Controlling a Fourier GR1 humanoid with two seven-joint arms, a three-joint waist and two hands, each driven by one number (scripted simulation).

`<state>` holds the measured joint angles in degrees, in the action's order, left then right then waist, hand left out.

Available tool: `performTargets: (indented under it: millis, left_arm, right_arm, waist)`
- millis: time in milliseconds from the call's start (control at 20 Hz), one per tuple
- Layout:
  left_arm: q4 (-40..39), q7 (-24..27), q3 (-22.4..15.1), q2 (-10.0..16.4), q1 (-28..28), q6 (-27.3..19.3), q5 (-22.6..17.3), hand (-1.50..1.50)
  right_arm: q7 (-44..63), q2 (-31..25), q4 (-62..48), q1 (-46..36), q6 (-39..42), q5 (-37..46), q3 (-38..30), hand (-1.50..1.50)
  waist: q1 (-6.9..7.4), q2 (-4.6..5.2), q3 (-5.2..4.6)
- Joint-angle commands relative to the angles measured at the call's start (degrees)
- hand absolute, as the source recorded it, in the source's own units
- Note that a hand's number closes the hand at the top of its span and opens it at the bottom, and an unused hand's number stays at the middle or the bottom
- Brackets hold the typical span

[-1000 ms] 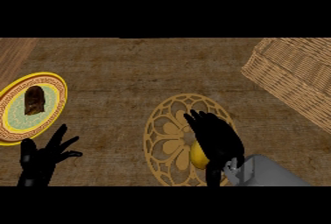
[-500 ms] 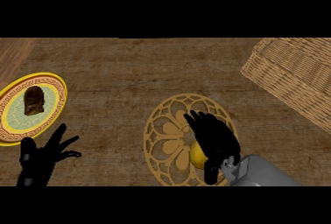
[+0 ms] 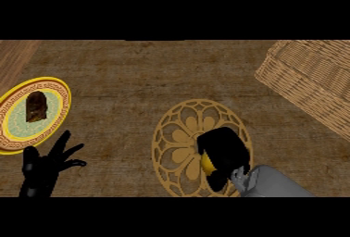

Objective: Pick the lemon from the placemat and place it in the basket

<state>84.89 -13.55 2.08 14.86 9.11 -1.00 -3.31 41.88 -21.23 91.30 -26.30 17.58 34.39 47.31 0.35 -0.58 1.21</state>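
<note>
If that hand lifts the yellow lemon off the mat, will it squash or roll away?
Probably not squash: the lemon shows a rounded edge under the right hand curled over it. Being rounded, it could roll if nudged across the flat placemat. It looks small beside the hand, so likely light.

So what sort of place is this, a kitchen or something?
Probably a kitchen or dining counter: a patterned plate holding a brown piece of food at the left, a round placemat with a lemon on it, and a wicker basket at the upper right.
</note>
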Motion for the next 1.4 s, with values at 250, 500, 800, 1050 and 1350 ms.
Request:
performTargets:
  millis: [250,500,800,1050,1350]
  left_arm:
    - [-1.18,-2.3,-2.13,-2.08,-0.14,2.05,-0.59,0.0]
    - [1.1,-3.24,-2.54,-1.84,0.14,3.52,-1.37,0.0]
    - [0.33,-3.36,-4.02,-3.53,-1.56,2.05,0.91,0.0]
    - [1.04,-3.95,-2.11,-2.62,-0.02,2.62,-0.11,0.0]
    - [0.07,-4.14,-0.73,-2.25,-0.38,2.42,0.04,0.0]
  right_arm:
    - [9.59,5.3,-15.06,-6.12,-3.8,2.04,-12.97,1.5]
    - [25.11,8.94,-27.47,-11.87,-10.28,3.61,-23.95,1.5]
    - [26.4,10.66,-41.86,-24.1,-18.15,11.56,-27.82,1.5]
    - [22.82,11.12,-33.18,-28.27,-38.93,12.89,-37.63,1.5]
    - [24.04,9.15,-34.52,-36.11,-48.67,24.08,-40.89,1.5]
  waist:
    - [0.86,1.45,-1.28]
    - [2.95,2.32,-1.3]
    - [3.32,1.97,-1.25]
    - [1.95,1.5,-1.02]
    - [1.09,1.13,-1.31]
